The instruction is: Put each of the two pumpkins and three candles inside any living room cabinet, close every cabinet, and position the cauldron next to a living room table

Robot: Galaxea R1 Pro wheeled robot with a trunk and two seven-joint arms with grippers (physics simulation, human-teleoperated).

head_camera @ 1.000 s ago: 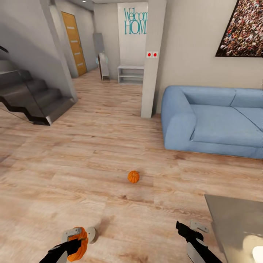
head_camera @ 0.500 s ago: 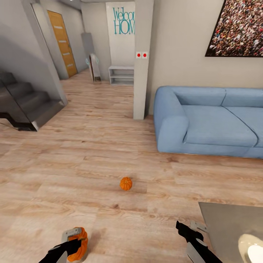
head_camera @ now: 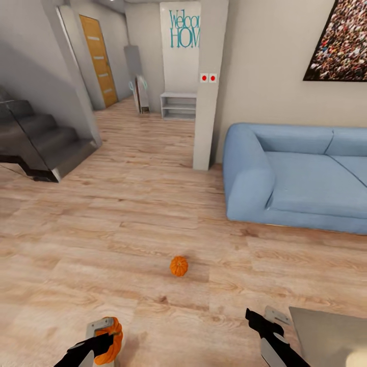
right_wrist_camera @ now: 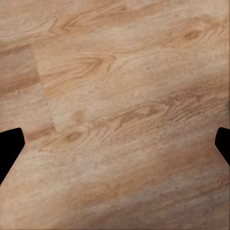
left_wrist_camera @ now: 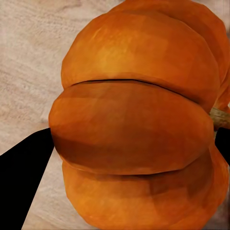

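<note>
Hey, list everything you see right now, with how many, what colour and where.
pumpkins: two, orange; one on the floor, one held in the left gripper
sofa: one, blue; against the right wall
floor: light wood planks
pillar: one, pale; beside the sofa's arm, with two red switches
wall picture: one, speckled; above the sofa
stairs: dark grey; far left
door: one, orange-brown; down the hallway
shelf: one, white; under the teal Welcome Home lettering
table corner: grey; lower right
left gripper: black, shut on a pumpkin
right gripper: black, open, holding nothing, over bare floor
</note>
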